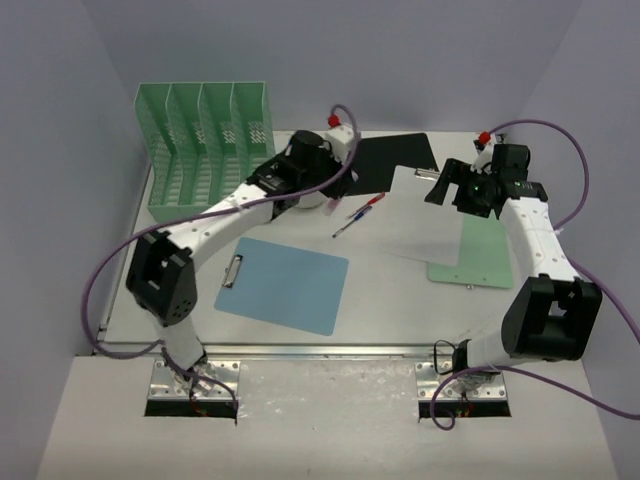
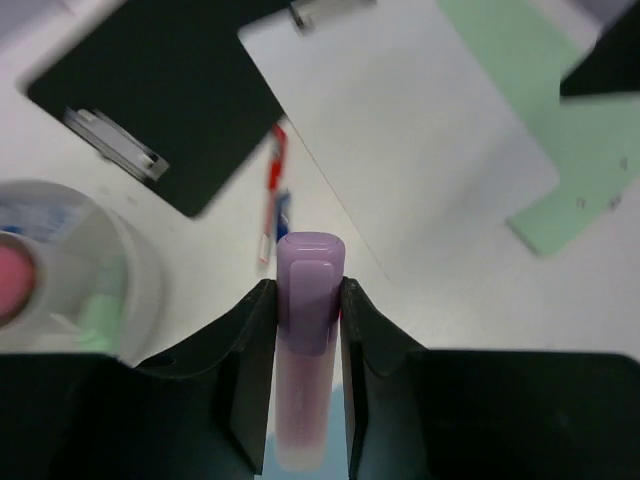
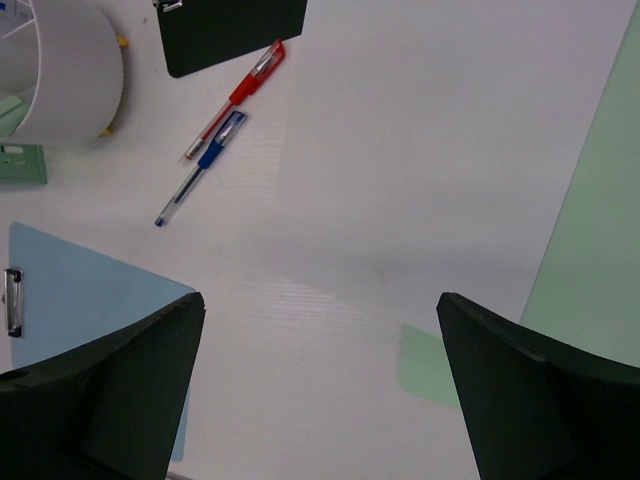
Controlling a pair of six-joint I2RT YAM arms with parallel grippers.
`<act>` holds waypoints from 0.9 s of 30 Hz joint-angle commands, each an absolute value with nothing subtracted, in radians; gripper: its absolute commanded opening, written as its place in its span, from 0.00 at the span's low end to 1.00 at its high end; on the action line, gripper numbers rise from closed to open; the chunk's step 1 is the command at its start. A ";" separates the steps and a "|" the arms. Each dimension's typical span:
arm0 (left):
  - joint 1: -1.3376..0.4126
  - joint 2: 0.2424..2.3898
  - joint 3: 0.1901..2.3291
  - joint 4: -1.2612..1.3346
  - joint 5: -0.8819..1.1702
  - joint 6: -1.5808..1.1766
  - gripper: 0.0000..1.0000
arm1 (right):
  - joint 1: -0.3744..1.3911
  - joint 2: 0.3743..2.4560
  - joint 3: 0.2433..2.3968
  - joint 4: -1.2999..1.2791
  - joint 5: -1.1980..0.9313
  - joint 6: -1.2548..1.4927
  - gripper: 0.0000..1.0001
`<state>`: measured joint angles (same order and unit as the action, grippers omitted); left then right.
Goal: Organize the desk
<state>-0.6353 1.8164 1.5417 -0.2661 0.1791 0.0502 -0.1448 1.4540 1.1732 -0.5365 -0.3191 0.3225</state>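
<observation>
A purple highlighter (image 2: 311, 262) stands upright between the fingers of my left gripper (image 2: 307, 297), which is shut on it. It hangs above the white desk (image 1: 400, 310), beside a translucent white cup (image 2: 95, 270). Just beyond the highlighter's tip lie a red pen (image 2: 276, 165) and a blue pen (image 2: 281, 214). In the top view the left arm (image 1: 300, 160) reaches to the back middle, near the cup (image 1: 322, 197). My right gripper (image 3: 320, 310) is open and empty, hovering over a white clipboard (image 1: 430, 215).
A mint-green file rack (image 1: 205, 145) stands at the back left. A black clipboard (image 1: 395, 160) lies at the back, a green clipboard (image 1: 485, 260) under the white one, and a blue clipboard (image 1: 285, 285) at the front middle. A metal rail (image 1: 320, 352) edges the front.
</observation>
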 commanded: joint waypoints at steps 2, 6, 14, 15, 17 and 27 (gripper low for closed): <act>-0.542 1.643 1.416 0.123 0.141 -0.038 0.00 | -0.149 1.439 1.201 -0.520 -0.334 0.341 0.99; -0.506 1.582 1.240 0.379 0.043 0.064 0.00 | -0.149 1.448 1.201 -0.517 -0.344 0.348 0.99; -0.445 1.634 1.003 0.879 0.184 0.173 0.00 | -0.150 1.453 1.190 -0.518 -0.337 0.337 0.99; -0.436 1.656 1.011 0.897 0.239 0.166 0.00 | -0.149 1.451 1.189 -0.515 -0.337 0.337 0.99; -0.414 1.696 1.047 0.902 0.290 0.144 0.00 | -0.149 1.453 1.181 -0.512 -0.341 0.337 0.99; -0.399 1.816 1.111 0.989 0.370 0.101 0.00 | -0.150 1.477 1.193 -0.518 -0.348 0.339 0.99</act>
